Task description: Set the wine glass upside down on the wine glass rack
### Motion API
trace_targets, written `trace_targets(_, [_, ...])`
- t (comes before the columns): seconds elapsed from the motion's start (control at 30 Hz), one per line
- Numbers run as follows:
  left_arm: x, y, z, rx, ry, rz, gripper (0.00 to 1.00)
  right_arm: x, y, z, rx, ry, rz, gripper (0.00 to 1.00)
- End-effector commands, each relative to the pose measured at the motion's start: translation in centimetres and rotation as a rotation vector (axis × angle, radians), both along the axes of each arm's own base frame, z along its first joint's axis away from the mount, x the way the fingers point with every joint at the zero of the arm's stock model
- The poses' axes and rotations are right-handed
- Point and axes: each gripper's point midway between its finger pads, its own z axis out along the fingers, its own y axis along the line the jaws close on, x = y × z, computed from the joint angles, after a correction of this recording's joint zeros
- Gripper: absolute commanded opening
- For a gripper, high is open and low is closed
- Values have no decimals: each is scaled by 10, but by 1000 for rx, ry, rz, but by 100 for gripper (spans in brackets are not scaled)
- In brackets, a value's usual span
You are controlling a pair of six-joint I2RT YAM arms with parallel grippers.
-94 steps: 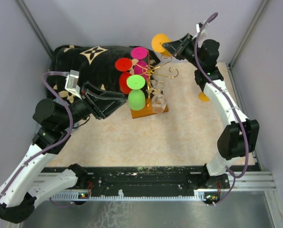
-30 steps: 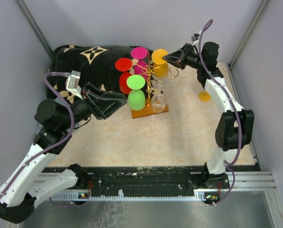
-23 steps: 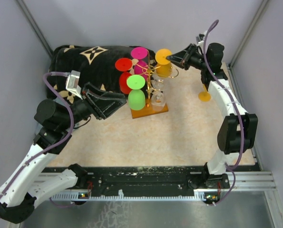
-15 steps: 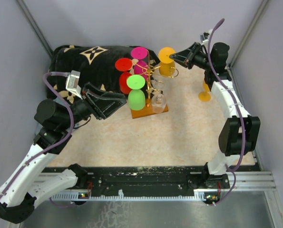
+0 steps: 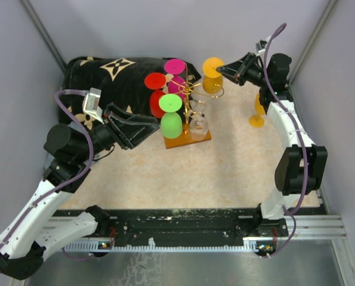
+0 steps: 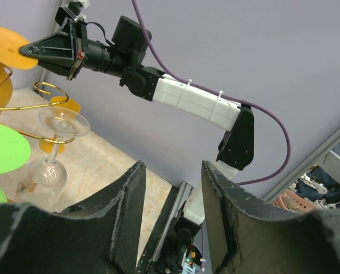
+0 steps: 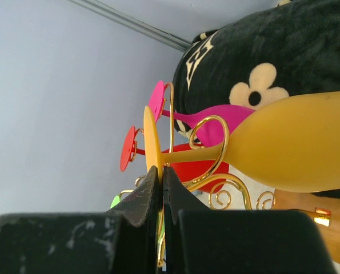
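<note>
- State of right jaws?
- Pinched shut on the foot rim of the orange wine glass, which hung upside down, stem in a curled arm of the wine glass rack.
- And left jaws?
- Wide open, empty, just beside the rack.

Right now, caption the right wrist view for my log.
Right gripper pinching orange wine glass by its foot, stem inside a gold rack loop.

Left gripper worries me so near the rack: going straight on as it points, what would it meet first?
Probably the green glass on the rack, just ahead of the left gripper; depth is unclear.
</note>
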Motion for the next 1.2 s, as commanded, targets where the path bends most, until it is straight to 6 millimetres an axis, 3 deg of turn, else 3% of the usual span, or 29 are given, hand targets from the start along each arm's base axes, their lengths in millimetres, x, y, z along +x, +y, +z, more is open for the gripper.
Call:
trace_targets(0.0, [-2,1,6,-21,-23,-7,50,10,-6,21,0,-101,-22,0])
trace_targets(0.73, [3,-2,-1,-11,-9,-1,50,35,12,13,68,-93,27,0])
trace_targets(0.9, [2,-1,-1,-9,-13,1,50,32,13,14,89,-106,41,27])
trace_targets(1.17, [0,0,0,-7,-19,-1,50,23,10,14,104,-126,35,42])
